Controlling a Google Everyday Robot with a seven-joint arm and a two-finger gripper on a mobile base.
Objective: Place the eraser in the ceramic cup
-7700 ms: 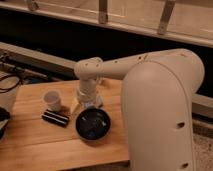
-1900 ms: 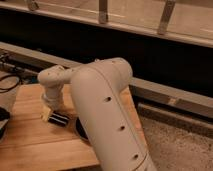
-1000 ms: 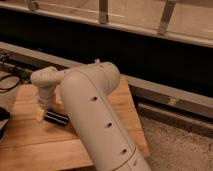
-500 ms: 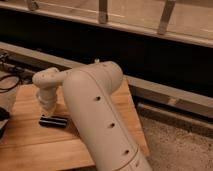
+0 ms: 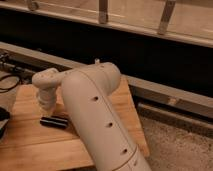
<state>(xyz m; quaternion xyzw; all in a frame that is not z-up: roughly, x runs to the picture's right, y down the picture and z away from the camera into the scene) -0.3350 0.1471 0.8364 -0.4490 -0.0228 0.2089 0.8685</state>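
Observation:
The eraser [image 5: 54, 121] is a small flat black block lying lengthwise on the wooden table [image 5: 30, 145], left of the arm. My gripper [image 5: 46, 103] hangs just above the eraser's left half, at the end of the bulky white arm [image 5: 95, 115]. I cannot tell whether it touches the eraser. The white ceramic cup is hidden or out of view, as the arm and gripper cover the spot behind them.
Dark cables [image 5: 10, 80] lie at the table's far left. A dark rounded object [image 5: 2, 120] shows at the left edge. A black wall and metal rail [image 5: 150, 92] run behind the table. Speckled floor [image 5: 175, 145] lies to the right.
The gripper has moved left and down and is now just above the eraser. The eraser lies in almost the same spot on the table.

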